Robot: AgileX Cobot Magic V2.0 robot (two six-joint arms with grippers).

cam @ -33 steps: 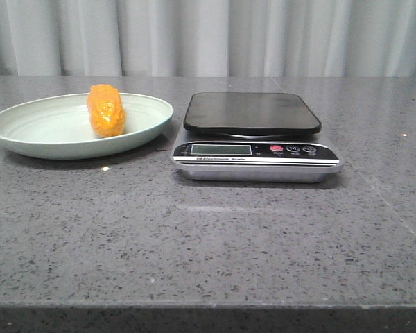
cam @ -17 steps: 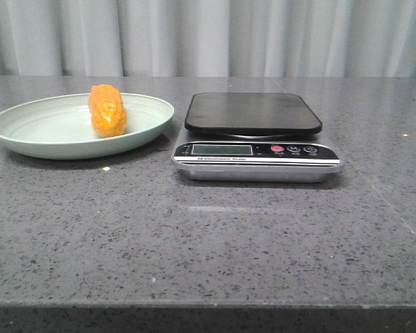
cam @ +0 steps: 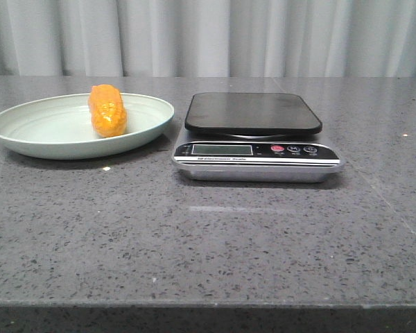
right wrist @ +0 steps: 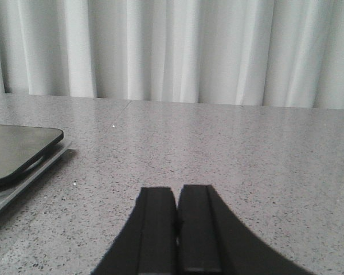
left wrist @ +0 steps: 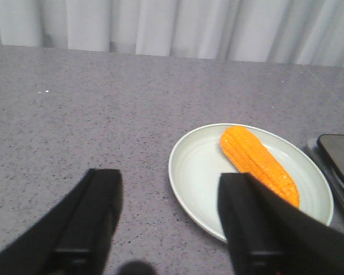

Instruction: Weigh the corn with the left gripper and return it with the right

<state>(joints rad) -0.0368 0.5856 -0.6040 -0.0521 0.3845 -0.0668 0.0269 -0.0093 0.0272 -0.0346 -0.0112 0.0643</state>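
My grey speckled worktop [cam: 208, 236] carries everything. On it, largest first: the kitchen scale [cam: 256, 142] sits at about 1 o'clock of the worktop's middle in the front view, its dark platform bare, and the pale green plate [cam: 28, 132] lies at about 10 o'clock, just beside the scale but not touching it. The corn [cam: 107, 111] lies on its side in the plate, toward the scale-side half.

I judge we are at the very start — nothing weighed yet. My left hand [left wrist: 169, 220] is spread wide and holds nothing, with the plate [left wrist: 189, 172] and corn [left wrist: 258, 163] ahead of it. My right hand [right wrist: 176, 229] is closed tight on nothing, with the scale's edge [right wrist: 17, 152] off to one side.

Next I'd bring the left hand down over the cob, straddling it across its width — then close.
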